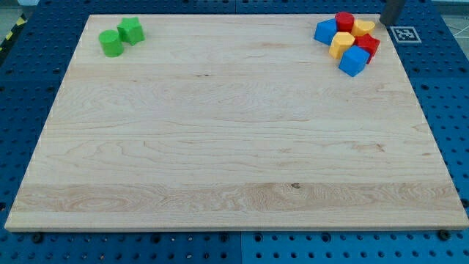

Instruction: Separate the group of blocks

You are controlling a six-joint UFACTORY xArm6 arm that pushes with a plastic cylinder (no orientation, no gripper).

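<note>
Blocks of smooth, glossy plastic sit packed at the view's top right of my pale, grained wooden board [234, 147]: a red cylinder [344, 20], a yellow block [363, 28], a blue block [325, 31], a second yellow block [341, 44], a red block [368, 45] and a blue cube [354, 61], all touching. Two green blocks [111, 43] [131, 30] touch at top left. I see my rod [390, 10] just beside the cluster, holding nothing; my tip is in view

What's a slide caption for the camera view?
Six-block cluster at board's top right, green pair top left, my tip beside cluster.
</note>
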